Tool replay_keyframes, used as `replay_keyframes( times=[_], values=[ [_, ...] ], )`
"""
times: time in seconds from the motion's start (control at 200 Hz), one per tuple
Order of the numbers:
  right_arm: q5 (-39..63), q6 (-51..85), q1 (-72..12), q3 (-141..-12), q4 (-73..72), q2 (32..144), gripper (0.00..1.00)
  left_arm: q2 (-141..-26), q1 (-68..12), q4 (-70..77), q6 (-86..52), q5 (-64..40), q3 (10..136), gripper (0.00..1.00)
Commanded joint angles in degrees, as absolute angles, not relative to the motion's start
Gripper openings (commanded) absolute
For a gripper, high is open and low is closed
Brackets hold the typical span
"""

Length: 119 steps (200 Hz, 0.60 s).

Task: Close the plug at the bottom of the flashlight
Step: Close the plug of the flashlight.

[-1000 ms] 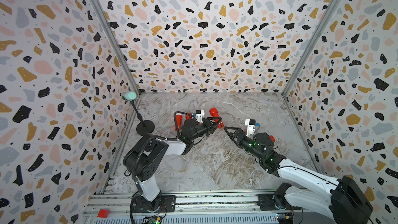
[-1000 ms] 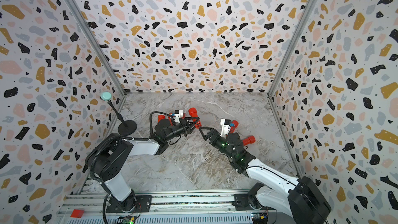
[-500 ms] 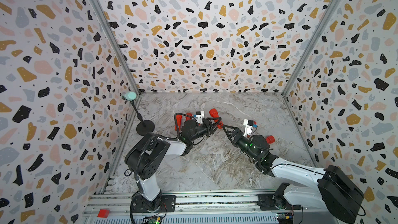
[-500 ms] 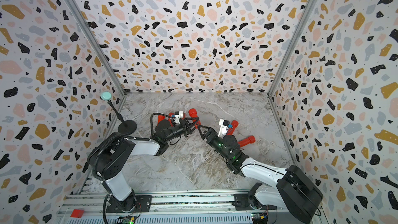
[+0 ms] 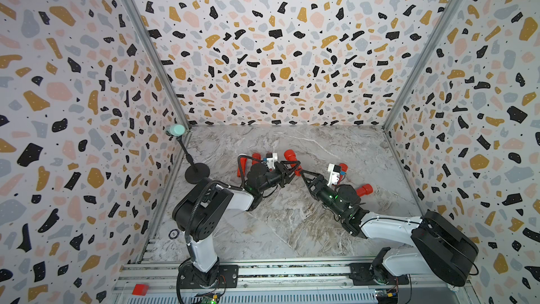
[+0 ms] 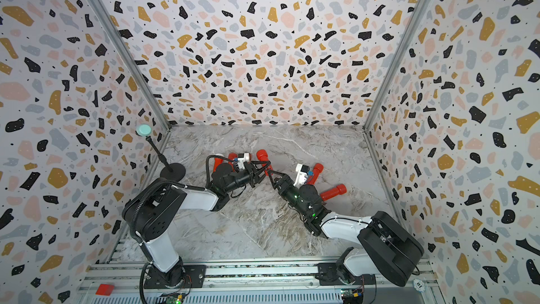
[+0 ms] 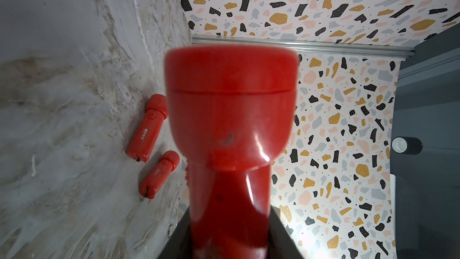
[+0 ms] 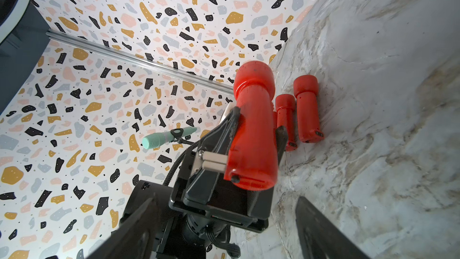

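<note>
Flashlight [image 8: 252, 145] is clamped in the left gripper [image 8: 257, 127], right gripper [image 5: 304, 174] gaping beside its base, and a crooked push could twist it loose.

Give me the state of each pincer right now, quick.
Left pincer: shut on the red flashlight.
Right pincer: open, holding nothing, facing the flashlight's bottom end.

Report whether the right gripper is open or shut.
Open: the right gripper has its fingers wide apart in the right wrist view, gripping nothing.
</note>
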<state>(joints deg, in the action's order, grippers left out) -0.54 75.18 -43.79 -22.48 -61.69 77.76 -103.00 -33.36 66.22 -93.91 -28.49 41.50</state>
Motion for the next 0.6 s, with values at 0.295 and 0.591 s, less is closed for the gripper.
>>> replay_keyframes(
  times=[0.295,0.591],
  values=[
    [-0.8,76.6,-44.0,-24.0,-69.4,82.5,0.76,-102.9,-32.9,71.2,-94.0,-29.8,41.1,0.0],
    [-1.0,77.1,-44.0,-24.6,-72.3,85.3,0.66,-102.6,-32.9,71.1,-94.0,-29.8,41.2,0.0]
  ],
)
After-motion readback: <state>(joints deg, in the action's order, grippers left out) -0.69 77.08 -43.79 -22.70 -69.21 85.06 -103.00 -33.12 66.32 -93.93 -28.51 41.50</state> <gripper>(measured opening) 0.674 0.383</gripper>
